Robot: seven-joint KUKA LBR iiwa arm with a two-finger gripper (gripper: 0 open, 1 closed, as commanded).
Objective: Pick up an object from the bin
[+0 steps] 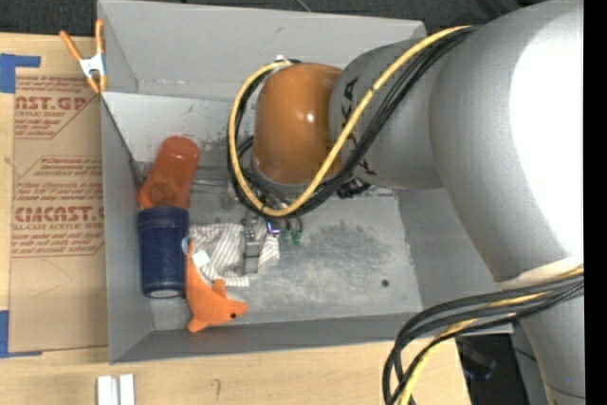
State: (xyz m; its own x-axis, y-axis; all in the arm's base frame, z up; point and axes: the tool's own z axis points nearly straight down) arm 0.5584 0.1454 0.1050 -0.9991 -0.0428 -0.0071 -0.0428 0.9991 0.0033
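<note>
Down at the grey bin's (285, 38) left wall lie a dark blue can (162, 251) and an orange tumbler (171, 168), with an orange fish toy (214, 301) beside them. The gripper (254, 247) sits low on a crumpled, grey-striped white wrapper (220, 247) mid-floor; whether it is clenched cannot be told. This looks like the reach-down step, and a firm pinch and lift would follow.

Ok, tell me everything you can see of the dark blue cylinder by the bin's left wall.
The dark blue cylinder appears to lie on its side along the left wall of the bin, lengthwise to it. It looks smooth and faintly glossy, perhaps plastic or coated metal, with a paler patch at its near end. Its far end meets the orange bottle-like thing. The orange fish toy seems to touch its right side near the near end.
</note>
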